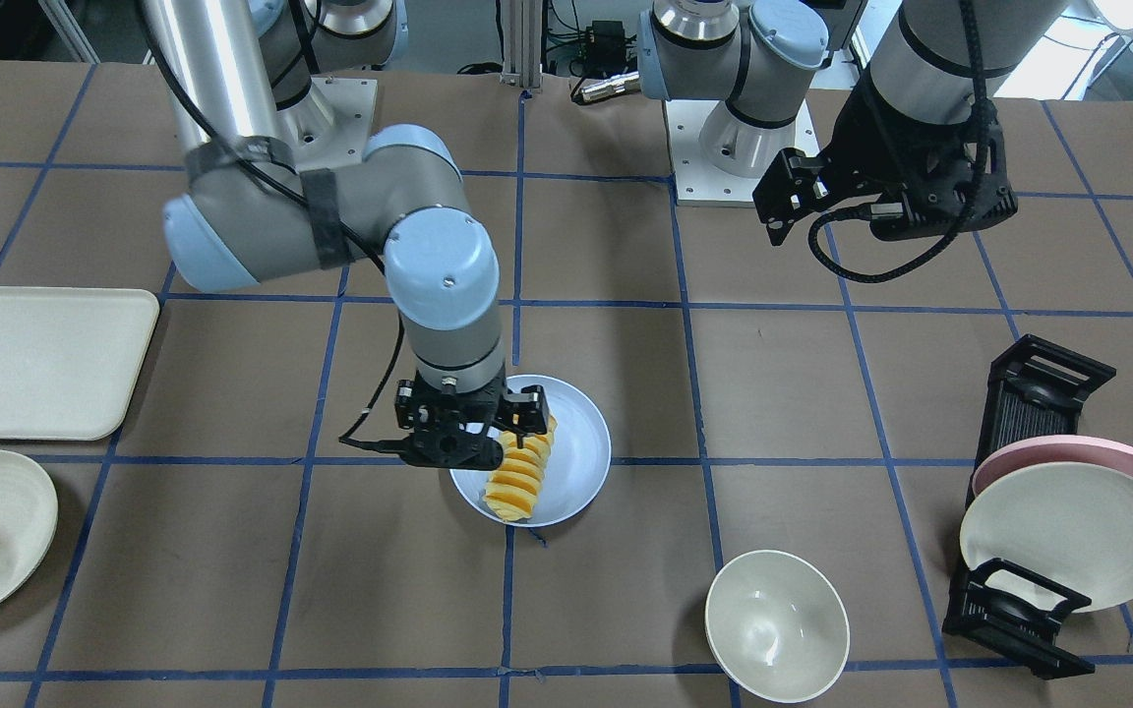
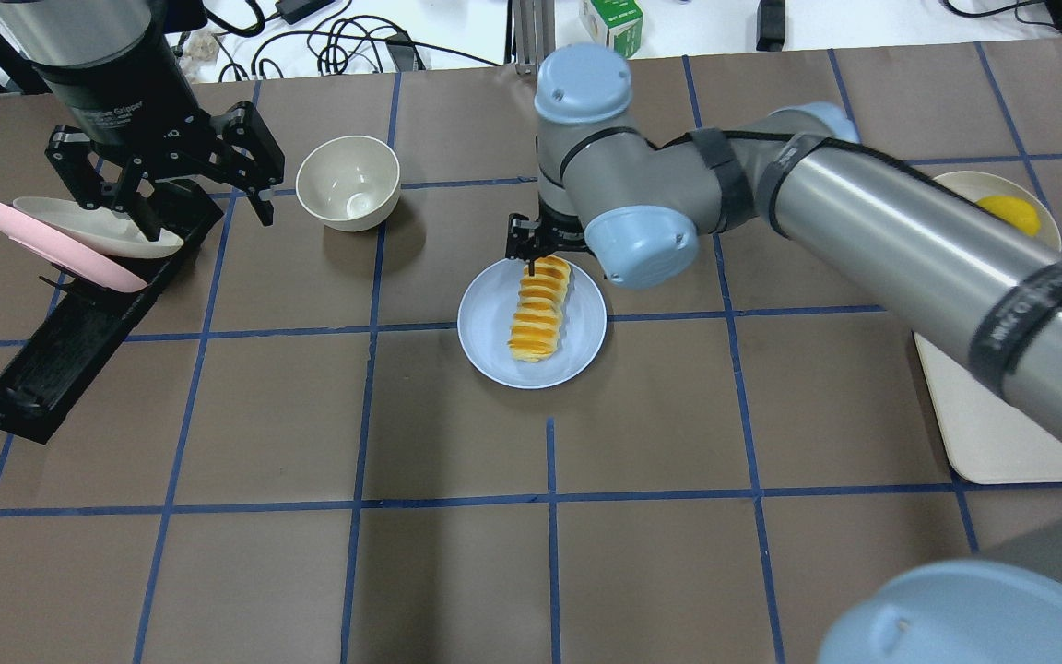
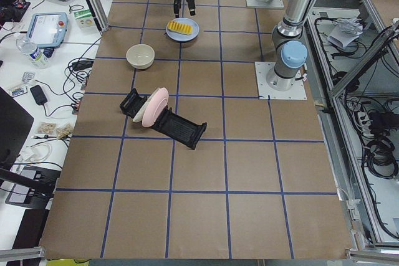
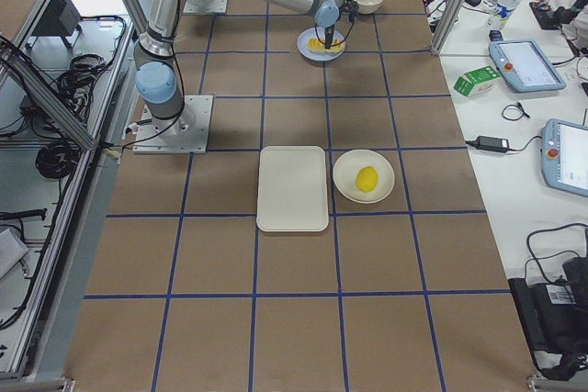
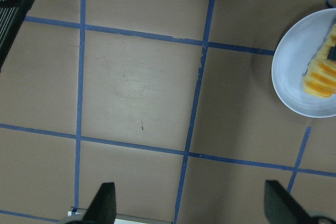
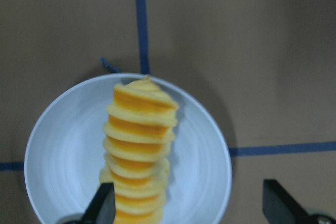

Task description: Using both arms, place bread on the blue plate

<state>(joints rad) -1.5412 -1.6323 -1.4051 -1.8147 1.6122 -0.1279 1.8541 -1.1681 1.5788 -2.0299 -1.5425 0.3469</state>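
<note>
Front on, the ribbed pale-yellow loaf of bread (image 1: 517,477) with orange stripes lies on the round matte pale-blue plate (image 1: 581,442) on the brown counter (image 1: 773,393); overhead, the black left pincer (image 2: 208,219) hangs spread, empty; wrist-close, the right pincer (image 6: 186,208) gapes wide over the loaf, gripping nothing.

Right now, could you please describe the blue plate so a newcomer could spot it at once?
Find the middle of the brown table, under the right gripper. The blue plate lies flat there, carrying the bread. Its neighbours are cream or pink; none holds bread.
</note>
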